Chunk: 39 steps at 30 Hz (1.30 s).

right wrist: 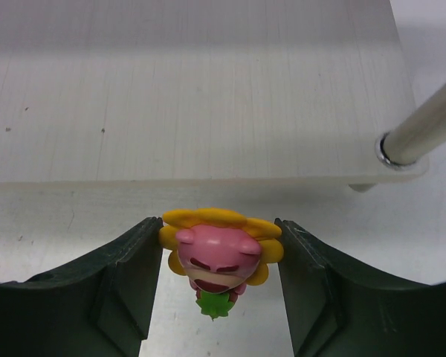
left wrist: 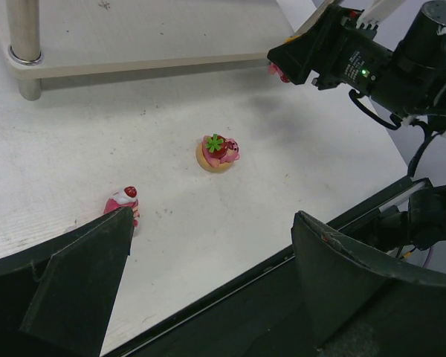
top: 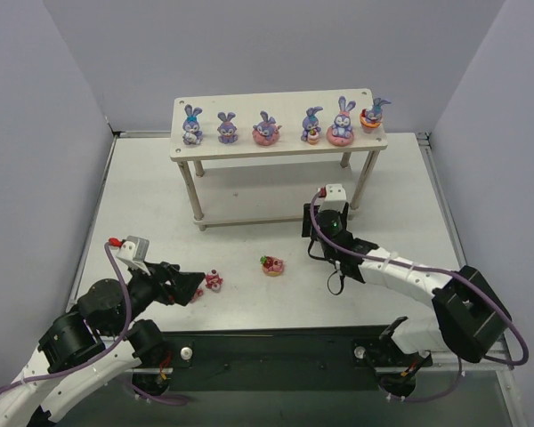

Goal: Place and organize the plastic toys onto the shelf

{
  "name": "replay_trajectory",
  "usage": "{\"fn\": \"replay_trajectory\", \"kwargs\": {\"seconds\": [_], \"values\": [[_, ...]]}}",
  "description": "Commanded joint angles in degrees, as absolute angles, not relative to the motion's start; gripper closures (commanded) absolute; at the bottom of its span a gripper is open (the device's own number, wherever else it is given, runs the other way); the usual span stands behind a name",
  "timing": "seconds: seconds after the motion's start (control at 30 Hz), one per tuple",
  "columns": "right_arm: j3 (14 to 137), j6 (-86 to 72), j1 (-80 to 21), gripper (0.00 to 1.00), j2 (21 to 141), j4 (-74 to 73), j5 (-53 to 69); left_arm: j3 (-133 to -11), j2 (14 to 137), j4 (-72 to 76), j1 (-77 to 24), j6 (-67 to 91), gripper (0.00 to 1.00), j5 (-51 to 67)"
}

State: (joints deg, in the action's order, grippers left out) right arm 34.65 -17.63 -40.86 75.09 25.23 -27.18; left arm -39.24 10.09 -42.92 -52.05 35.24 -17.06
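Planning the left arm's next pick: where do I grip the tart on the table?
Grip the tart across its round orange base, coming straight down. It sits upright, low and wide, with nothing touching it, and the topping is lumpy.

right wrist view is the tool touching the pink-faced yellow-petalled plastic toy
Touching. Right wrist view: the right tool clamps the pink-faced yellow-petalled plastic toy, both fingers against its petals, no gap.
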Motion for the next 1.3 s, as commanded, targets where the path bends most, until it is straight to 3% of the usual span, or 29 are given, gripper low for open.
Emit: {"fn": "replay_trajectory", "kwargs": {"seconds": [0.0,0.37,0.87,1.27], "values": [[38.76,-12.14,-36.48,0.84,79.18,36.63,-20.48,-39.29,9.23,-40.52,-52.21,34.28,0.03,-16.70],[46.14,-8.71,-31.55,0.84,89.73,39.99,-17.31,-39.38,9.32,-40.69,-52.29,34.28,0.03,-17.31],[45.88,-7.56,-28.04,0.83,92.98,41.13,-14.24,-39.02,8.70,-40.08,-52.29,33.93,0.03,-16.26],[44.65,-7.82,-26.72,0.74,94.22,43.41,-13.01,-39.02,9.05,-39.99,-52.21,33.93,0.03,-16.52]]}}
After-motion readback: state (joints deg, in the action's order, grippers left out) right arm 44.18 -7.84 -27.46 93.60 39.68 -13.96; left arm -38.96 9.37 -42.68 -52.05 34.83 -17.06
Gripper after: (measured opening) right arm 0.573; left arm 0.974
